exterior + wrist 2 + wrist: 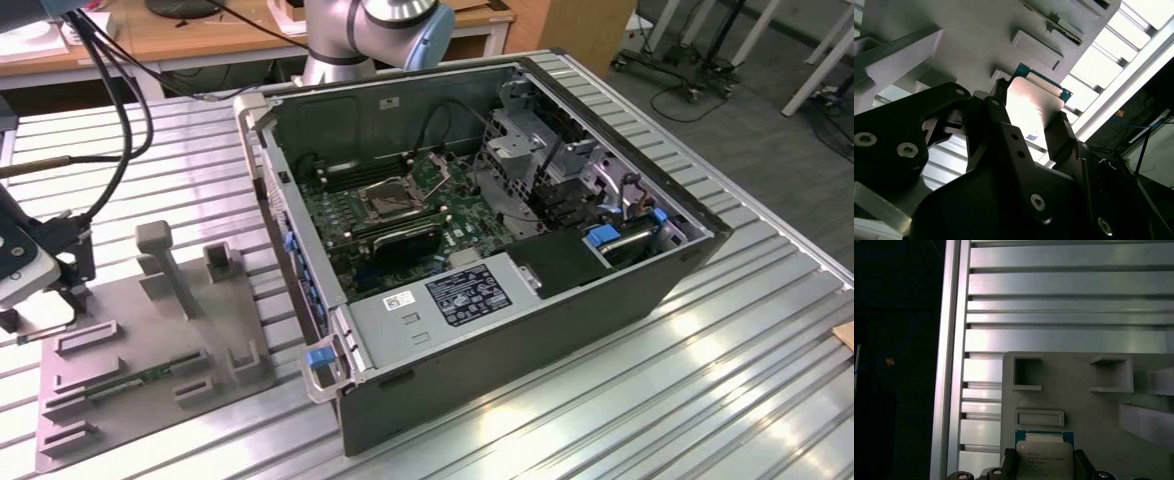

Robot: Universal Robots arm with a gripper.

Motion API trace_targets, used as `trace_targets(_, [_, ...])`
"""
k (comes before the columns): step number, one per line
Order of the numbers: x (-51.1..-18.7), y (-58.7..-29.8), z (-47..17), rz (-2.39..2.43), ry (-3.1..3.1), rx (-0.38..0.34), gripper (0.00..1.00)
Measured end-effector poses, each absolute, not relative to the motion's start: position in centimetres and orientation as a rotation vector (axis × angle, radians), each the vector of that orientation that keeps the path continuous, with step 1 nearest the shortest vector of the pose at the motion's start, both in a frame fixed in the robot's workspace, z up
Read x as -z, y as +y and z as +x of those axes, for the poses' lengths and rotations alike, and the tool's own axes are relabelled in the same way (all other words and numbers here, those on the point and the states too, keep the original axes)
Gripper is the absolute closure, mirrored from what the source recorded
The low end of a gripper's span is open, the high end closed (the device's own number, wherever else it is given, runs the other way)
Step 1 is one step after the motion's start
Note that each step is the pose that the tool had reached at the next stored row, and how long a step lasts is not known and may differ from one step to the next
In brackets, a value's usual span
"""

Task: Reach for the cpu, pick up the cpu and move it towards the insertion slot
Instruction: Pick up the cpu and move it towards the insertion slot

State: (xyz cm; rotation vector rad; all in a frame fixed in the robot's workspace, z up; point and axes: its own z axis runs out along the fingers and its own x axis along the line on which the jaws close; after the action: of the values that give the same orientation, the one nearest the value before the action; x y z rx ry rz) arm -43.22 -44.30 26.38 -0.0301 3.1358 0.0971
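Note:
The cpu [1044, 458], a thin square chip with a pale metal top and green rim, lies between my black fingers in both wrist views. My gripper [1045, 466] is shut on the cpu [1030, 107], one finger against each opposite edge, just over the grey fixture plate [1079, 405]. In the exterior view my gripper [38, 312] hangs over that plate's corner at the view's far left. The insertion slot [391, 200], a metal-framed square socket with a dark centre, sits on the green board inside the open computer case [534, 340], well to the view's right of my gripper.
The grey fixture plate [147, 370] carries upright posts [160, 260], raised blocks and a long green memory stick [134, 380]. It rests on a ribbed aluminium table [694, 400]. The case walls stand around the board, with cables and drive cages [561, 180] beside the socket.

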Motion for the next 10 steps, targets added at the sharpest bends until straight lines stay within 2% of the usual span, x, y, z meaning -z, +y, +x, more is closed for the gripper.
trace_targets(10, [-27.33, -44.3, -43.21, -0.03, 3.135, -0.098, 0.46])
